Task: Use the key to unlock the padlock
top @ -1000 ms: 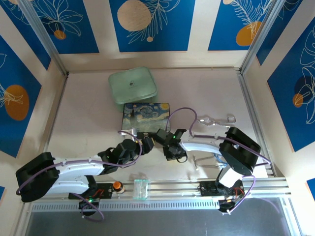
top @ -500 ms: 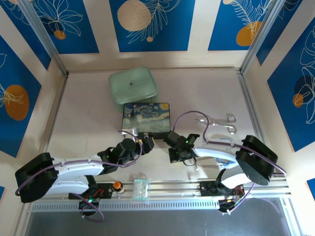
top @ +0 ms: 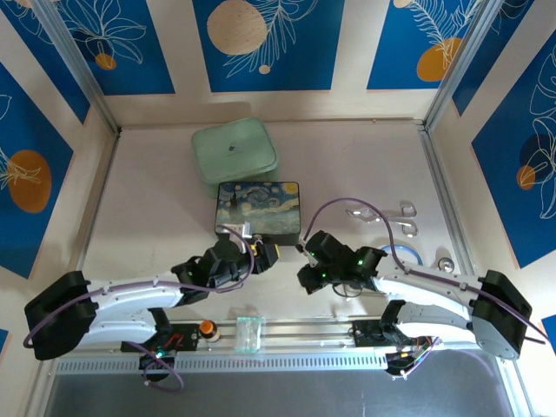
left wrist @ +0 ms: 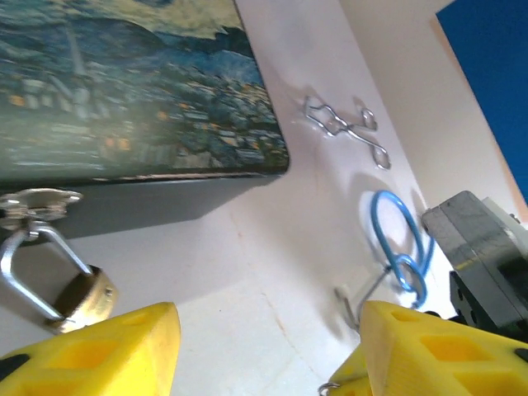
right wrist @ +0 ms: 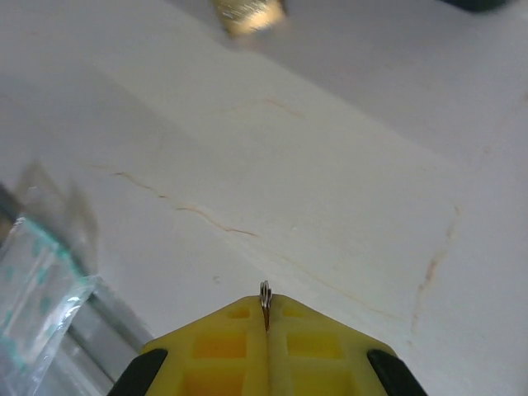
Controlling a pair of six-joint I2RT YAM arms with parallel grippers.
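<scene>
The table (top: 156, 200) carries the box (top: 258, 207) near its middle, with a green case (top: 234, 152) at the box's 11 o'clock. From above, both arms meet off the box's 6 o'clock edge.

The left gripper (left wrist: 268, 330) stands spread, with nothing between its yellow fingers (left wrist: 107, 346), just short of the padlock (left wrist: 81, 295). The padlock hangs by its shackle from the latch (left wrist: 37, 200) at the middle of the box's 6 o'clock edge, and its brass body seems to rest on the table. The right gripper (right wrist: 266, 318) is pressed together, pinching the key (right wrist: 266, 295). A thin sliver of the key pokes out, and the padlock sits blurred at its 12 o'clock.

I'd worry about that pinch. With so little key past the pads, it may twist or slip on meeting the keyhole. The padlock is loose too, so an off-centre squeeze from the left gripper could swing it away on the latch. I can't tell which way the keyhole faces.

The overhead view gives the lie of arms and box, though padlock and key are too small there to read. The left wrist view makes the shackle through the latch plain, with a wire piece (left wrist: 346, 130) at 2 o'clock and a blue loop (left wrist: 400, 252) at 4. The right wrist view gives the key edge-on.
</scene>
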